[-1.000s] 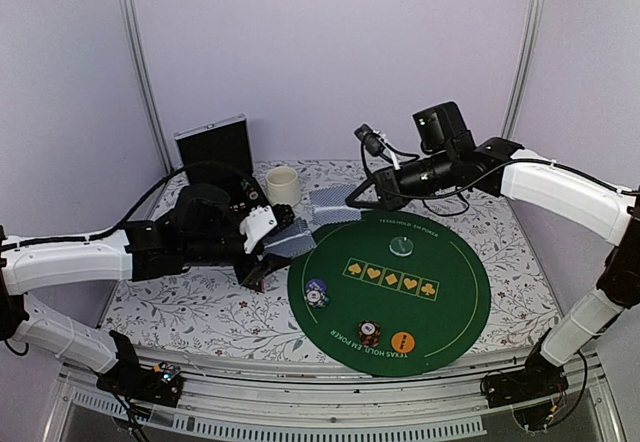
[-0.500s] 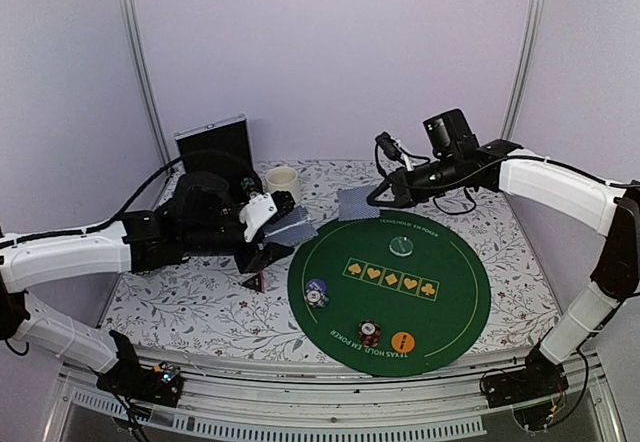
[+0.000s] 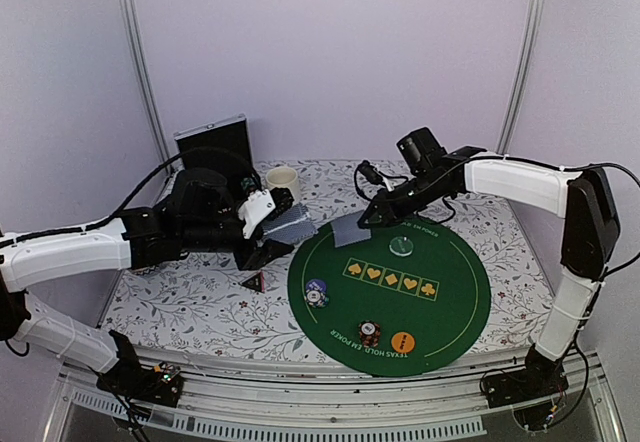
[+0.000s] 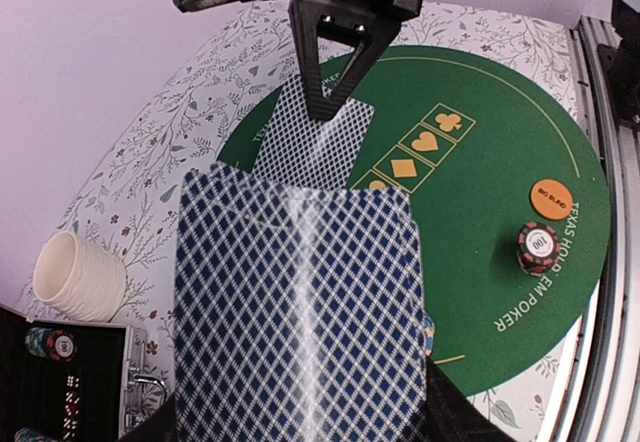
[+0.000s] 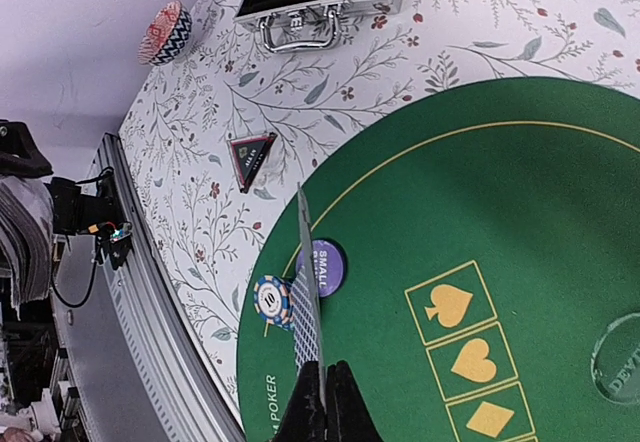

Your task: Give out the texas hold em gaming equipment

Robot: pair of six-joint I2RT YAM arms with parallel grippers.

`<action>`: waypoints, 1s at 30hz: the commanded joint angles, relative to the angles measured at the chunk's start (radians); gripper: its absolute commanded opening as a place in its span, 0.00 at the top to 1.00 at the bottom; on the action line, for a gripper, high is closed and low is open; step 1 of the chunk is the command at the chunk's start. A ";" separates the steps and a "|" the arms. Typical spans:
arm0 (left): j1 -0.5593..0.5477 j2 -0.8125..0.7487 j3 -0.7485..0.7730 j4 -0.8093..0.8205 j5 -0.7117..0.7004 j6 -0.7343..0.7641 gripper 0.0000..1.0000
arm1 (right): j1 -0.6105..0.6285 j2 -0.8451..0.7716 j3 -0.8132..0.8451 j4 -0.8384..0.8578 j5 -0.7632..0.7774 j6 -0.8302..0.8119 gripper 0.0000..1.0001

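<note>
The right claw (image 5: 322, 394), pinching one playing card (image 5: 308, 297), could have knocked the blue-white chip stack (image 5: 272, 302) just ahead when lowering. The left claw (image 3: 270, 242) clamped the deck (image 4: 300, 302).

The left gripper (image 3: 278, 228) reaches in from the left over the flowered table (image 3: 180, 307), closed on a packet of playing cards (image 3: 295, 228) with grey-blue backs. The right gripper (image 3: 369, 219) pinches a single card (image 3: 348, 231) well above the far-left rim of the round green mat (image 3: 450, 292) — the two sets of cards sit near each other but apart. On the mat lie a blue-white chip stack (image 3: 317, 292), a dark red stack (image 3: 369, 333), an orange disc (image 3: 403, 342) and a pale green chip (image 3: 401, 246). A black-red triangular token (image 3: 254, 282) lies just off the mat's left edge.
</note>
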 commanded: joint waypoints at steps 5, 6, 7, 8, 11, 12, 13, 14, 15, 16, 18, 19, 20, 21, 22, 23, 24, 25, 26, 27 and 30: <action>0.013 -0.021 0.005 0.020 0.036 -0.002 0.43 | 0.075 0.203 0.091 0.226 -0.171 0.112 0.98; 0.015 -0.022 0.004 0.020 0.037 0.000 0.43 | 0.080 0.237 0.109 0.244 -0.185 0.126 0.98; 0.015 -0.022 0.004 0.019 0.037 -0.001 0.43 | 0.086 0.264 0.123 0.261 -0.195 0.141 0.98; 0.015 -0.022 0.004 0.019 0.036 0.001 0.43 | 0.091 0.292 0.134 0.284 -0.207 0.150 0.98; 0.015 -0.022 0.004 0.019 0.037 0.003 0.43 | 0.107 0.376 0.176 0.310 -0.227 0.185 0.98; 0.016 -0.022 0.004 0.019 0.037 0.003 0.43 | 0.112 0.401 0.188 0.314 -0.237 0.190 0.98; 0.016 -0.020 0.004 0.019 0.037 0.004 0.43 | 0.116 0.418 0.194 0.325 -0.250 0.197 0.98; 0.017 -0.019 0.004 0.018 0.038 0.005 0.43 | 0.118 0.430 0.193 0.342 -0.265 0.210 0.98; 0.017 -0.019 0.004 0.019 0.037 0.006 0.43 | 0.120 0.436 0.191 0.354 -0.275 0.220 0.98; 0.017 -0.019 0.004 0.019 0.037 0.007 0.43 | 0.120 0.435 0.187 0.364 -0.275 0.224 0.98; 0.018 -0.019 0.003 0.019 0.037 0.007 0.43 | 0.120 0.437 0.181 0.373 -0.268 0.228 0.98; 0.019 -0.019 0.003 0.018 0.038 0.008 0.43 | 0.120 0.443 0.181 0.372 -0.263 0.226 0.98; 0.019 -0.017 0.003 0.018 0.040 0.009 0.43 | 0.120 0.451 0.180 0.370 -0.257 0.225 0.98; 0.020 -0.017 0.003 0.019 0.041 0.009 0.43 | 0.120 0.462 0.181 0.364 -0.254 0.225 0.98; 0.021 -0.017 0.003 0.018 0.041 0.009 0.43 | 0.120 0.473 0.180 0.360 -0.256 0.224 0.98; 0.019 -0.017 0.003 0.018 0.041 0.011 0.43 | 0.120 0.481 0.177 0.357 -0.261 0.223 0.98; 0.020 -0.017 0.003 0.017 0.041 0.010 0.43 | 0.121 0.488 0.174 0.362 -0.267 0.224 0.98; 0.020 -0.018 0.003 0.018 0.042 0.011 0.43 | 0.123 0.494 0.172 0.364 -0.267 0.226 0.98; 0.020 -0.018 0.001 0.018 0.043 0.012 0.43 | 0.123 0.499 0.172 0.368 -0.265 0.229 0.98; 0.020 -0.017 0.001 0.019 0.043 0.013 0.43 | 0.124 0.503 0.174 0.370 -0.261 0.230 0.98; 0.020 -0.013 0.002 0.018 0.048 0.014 0.43 | 0.124 0.517 0.195 0.349 -0.238 0.229 0.98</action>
